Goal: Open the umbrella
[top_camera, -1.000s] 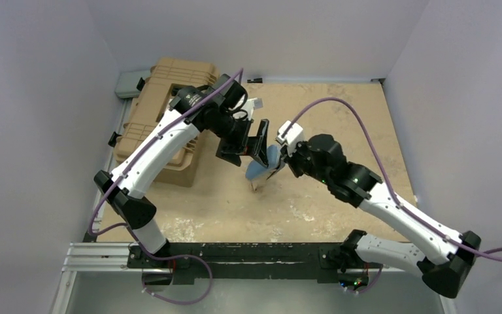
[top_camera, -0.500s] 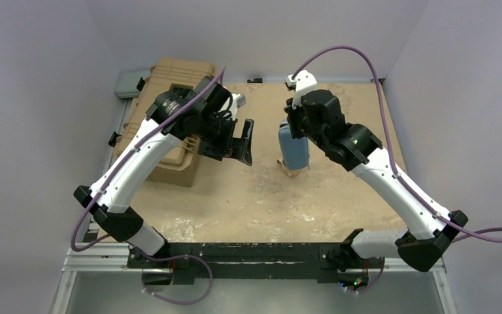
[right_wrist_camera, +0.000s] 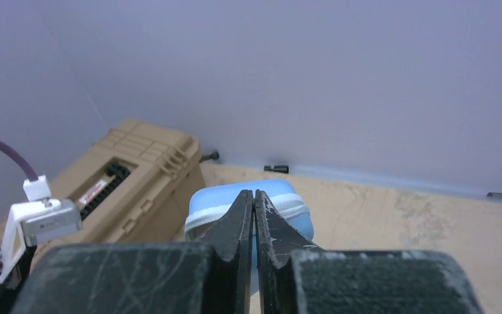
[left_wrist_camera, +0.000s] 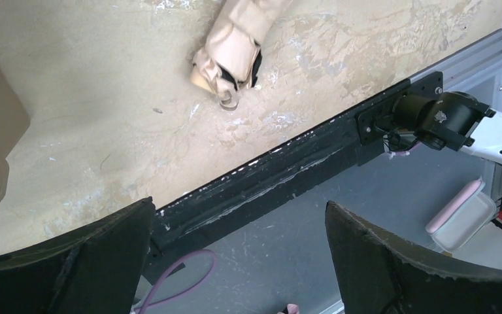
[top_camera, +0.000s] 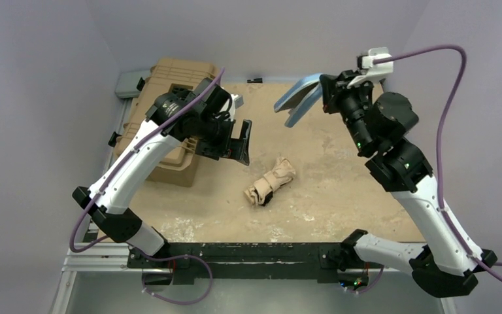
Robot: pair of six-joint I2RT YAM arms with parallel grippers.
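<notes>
The folded beige umbrella (top_camera: 271, 180) lies bare on the table's middle, its handle end toward the near left; it also shows at the top of the left wrist view (left_wrist_camera: 235, 40). My right gripper (top_camera: 325, 98) is raised at the back right and is shut on the light-blue fabric sleeve (top_camera: 299, 97), which hangs open in the air; in the right wrist view the sleeve (right_wrist_camera: 281, 203) pokes out past the closed gripper (right_wrist_camera: 254, 194). My left gripper (top_camera: 240, 144) is open and empty, held above the table to the left of the umbrella.
The tan ribbed hard case (top_camera: 163, 114) stands at the back left, under my left arm. A black rail (top_camera: 248, 252) runs along the near edge. Grey walls close in the back and both sides.
My right gripper lifted the sleeve up and back to the right, and the umbrella slid out and dropped onto the table. My left gripper drew back to the left and then held still.
</notes>
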